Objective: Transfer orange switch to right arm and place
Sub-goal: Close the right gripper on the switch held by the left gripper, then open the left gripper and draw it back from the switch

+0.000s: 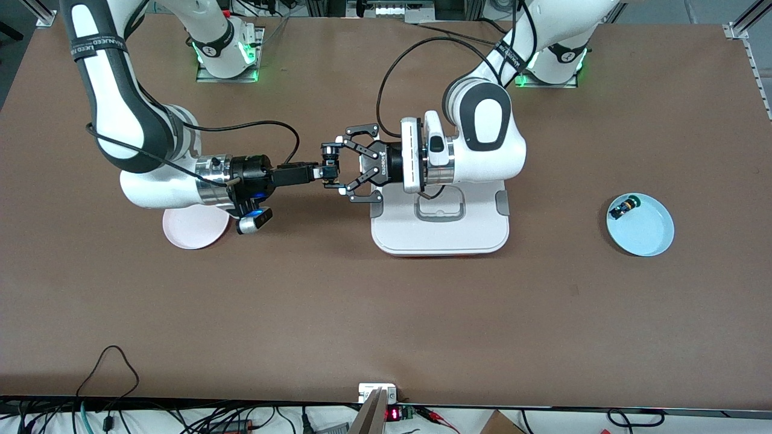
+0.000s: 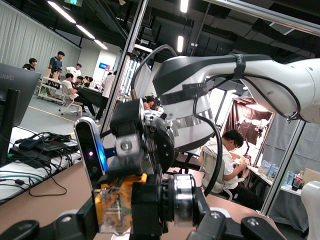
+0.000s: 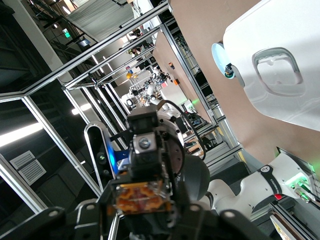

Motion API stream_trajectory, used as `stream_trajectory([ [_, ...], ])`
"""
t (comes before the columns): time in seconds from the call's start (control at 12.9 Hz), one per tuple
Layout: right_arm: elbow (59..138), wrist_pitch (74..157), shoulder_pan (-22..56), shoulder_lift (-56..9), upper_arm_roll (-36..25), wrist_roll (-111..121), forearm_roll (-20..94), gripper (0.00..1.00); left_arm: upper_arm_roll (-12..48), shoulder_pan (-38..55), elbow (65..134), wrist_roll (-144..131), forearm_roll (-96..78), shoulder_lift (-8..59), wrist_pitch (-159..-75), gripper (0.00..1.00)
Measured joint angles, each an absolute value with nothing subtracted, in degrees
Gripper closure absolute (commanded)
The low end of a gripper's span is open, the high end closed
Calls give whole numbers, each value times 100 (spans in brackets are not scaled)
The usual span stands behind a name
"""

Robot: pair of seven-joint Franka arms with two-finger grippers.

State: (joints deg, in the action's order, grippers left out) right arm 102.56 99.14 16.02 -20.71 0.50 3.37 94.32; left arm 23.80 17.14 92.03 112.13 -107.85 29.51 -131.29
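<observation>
Done: left gripper [image 1: 339,170] squeezed tight on orange switch [image 1: 329,163], mid-air | right gripper [image 1: 325,173] closing around it too | Left: let go, put it down.

**Materials and finishes on your table**

You have a matt brown table [image 1: 386,313], felt-like; a glossy white plastic tray [image 1: 440,232]; smooth pale plates, pink [image 1: 193,229] and blue [image 1: 648,232]. The orange switch [image 2: 117,207] shows translucent amber plastic. The right arm [image 1: 120,120] has glossy white shells and a polished metal wrist.
</observation>
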Motion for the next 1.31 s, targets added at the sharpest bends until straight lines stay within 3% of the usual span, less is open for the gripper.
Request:
stream_trajectory([
  [0.23,10251,9915,1602,-2072,49,378,9433,94,2379,1714,9199,11201,-10785,2951,-13130,77],
  [0.31,10251,9916,1602,-2072,49,383,9433,94,2379,1714,9199,11202,-10785,2951,-13130,60],
  [0.39,10251,9916,1602,-2072,49,388,9433,94,2379,1714,9199,11205,-10785,2951,-13130,1],
  [1.31,10234,9922,1577,-2073,41,495,9436,94,2376,1691,9196,11278,-10785,2849,-13128,0],
])
